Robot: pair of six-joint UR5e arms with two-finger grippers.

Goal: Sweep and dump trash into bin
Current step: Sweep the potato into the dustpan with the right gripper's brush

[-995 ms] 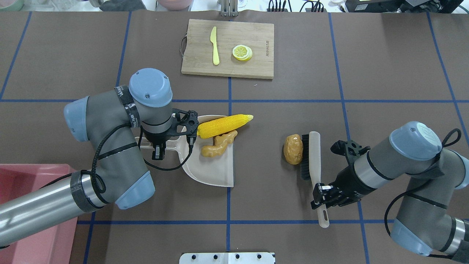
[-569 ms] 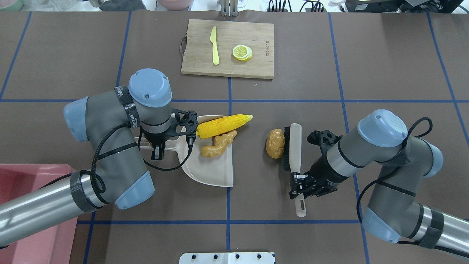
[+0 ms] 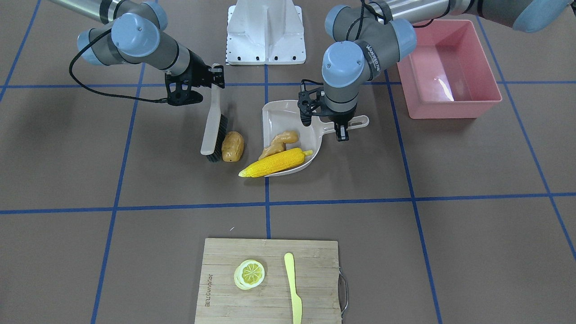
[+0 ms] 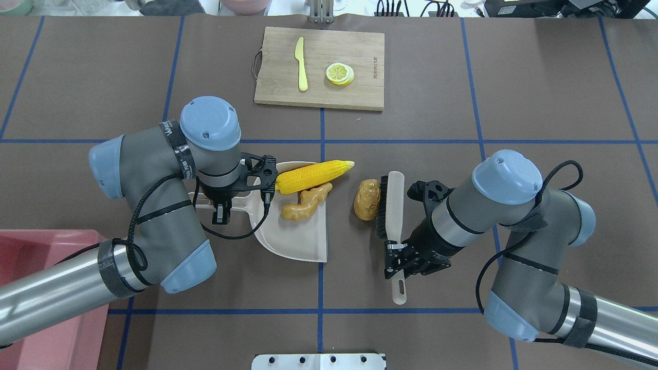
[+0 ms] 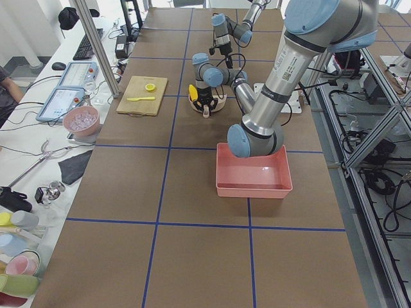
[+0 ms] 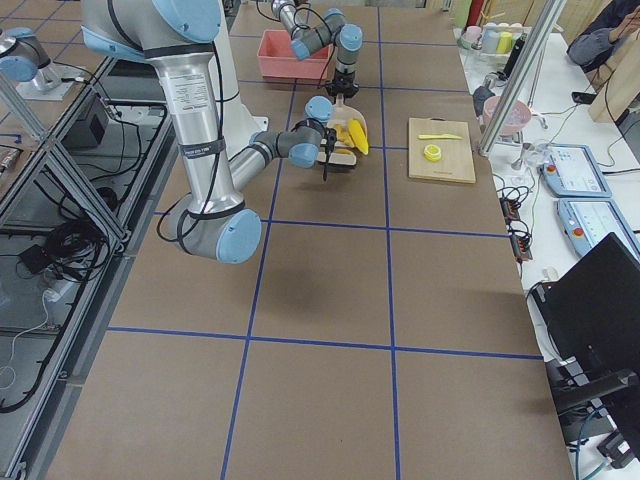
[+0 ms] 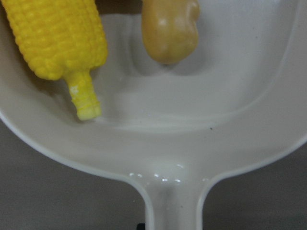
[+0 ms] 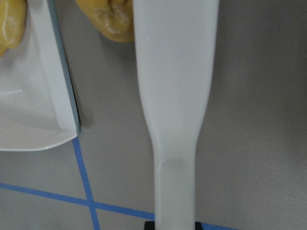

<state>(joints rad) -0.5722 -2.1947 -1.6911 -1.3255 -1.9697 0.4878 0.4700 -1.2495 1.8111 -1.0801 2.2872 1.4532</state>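
- Three pieces of trash lie near the middle of the worktop point(image 4: 540, 92). Two are at the dustpan point(image 4: 295, 239) and one is outside it.
- The corn cob point(image 4: 314, 176) lies slantwise across the far part of the dustpan. Its stalk end is inside, towards the handle, and its pointed tip sticks out past the open lip.
- The ginger root point(image 4: 306, 202) is inside the dustpan, just beside the corn cob on the side nearer the robot, with one end at the lip.
- The potato point(image 4: 367, 199) sits on the bare worktop between the dustpan's lip and the brush point(image 4: 395, 200). It rests against the dark bristles and is apart from the lip.
- The left hand point(image 4: 221, 210) is clenched on the dustpan's handle. The pan lies flat with its lip towards the brush.
- The right hand point(image 4: 397, 257) is grasping the brush by its thin handle. The handle's tail pokes out past the hand towards the robot's edge of the worktop, and the bristles face the dustpan.
- The bin point(image 4: 46, 267) stands on the robot's left, by the robot's edge and well apart from the dustpan. The left arm point(image 4: 51, 303) passes over it.
- The cutting board point(image 4: 360, 97) lies at the middle of the far edge. It carries the knife point(image 4: 300, 64) and the lemon slice point(image 4: 340, 73), which lie near each other but do not touch.
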